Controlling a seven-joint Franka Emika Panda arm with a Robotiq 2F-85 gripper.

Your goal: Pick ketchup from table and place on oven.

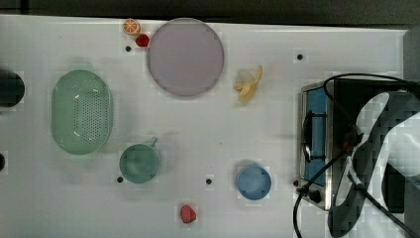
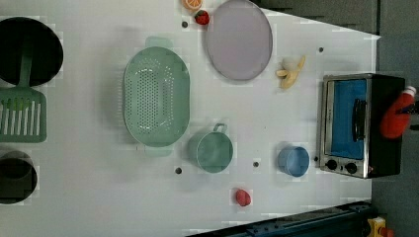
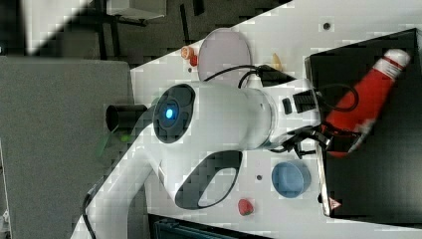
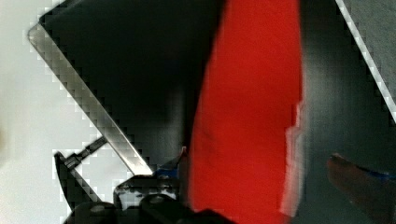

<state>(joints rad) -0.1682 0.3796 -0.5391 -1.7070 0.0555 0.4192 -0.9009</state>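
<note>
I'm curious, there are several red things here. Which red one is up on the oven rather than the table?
The ketchup, the long red bottle with a white cap, over the oven top. The two small red fruits sit on the white table.

No legible text, brand, or number appears on any item. The ketchup (image 3: 368,97) carries a pale label at the gripper (image 3: 343,137), its print unreadable. A small red sign (image 3: 334,204) marks the oven (image 3: 378,189) front edge, away from the gripper; its symbol is indistinct.
</note>
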